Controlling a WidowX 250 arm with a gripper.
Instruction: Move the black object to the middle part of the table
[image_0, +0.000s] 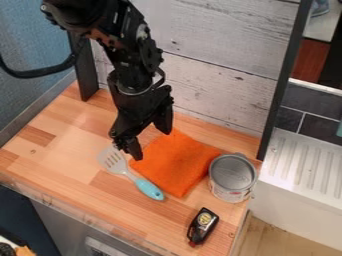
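My gripper (151, 143) hangs over the back left part of the orange cloth, open, its two fingers apart with nothing between them. The black object (203, 226), a small bottle-like thing with a yellowish round label and a reddish tip, lies near the front right edge of the wooden table (73, 145). It is well to the front and right of the gripper, not touching it.
An orange cloth (175, 162) lies mid-table. Left of it is a spatula (147, 188) with a light blue handle. A metal can (232, 179) stands at the right edge, behind the black object. A plank wall (214, 75) rises behind.
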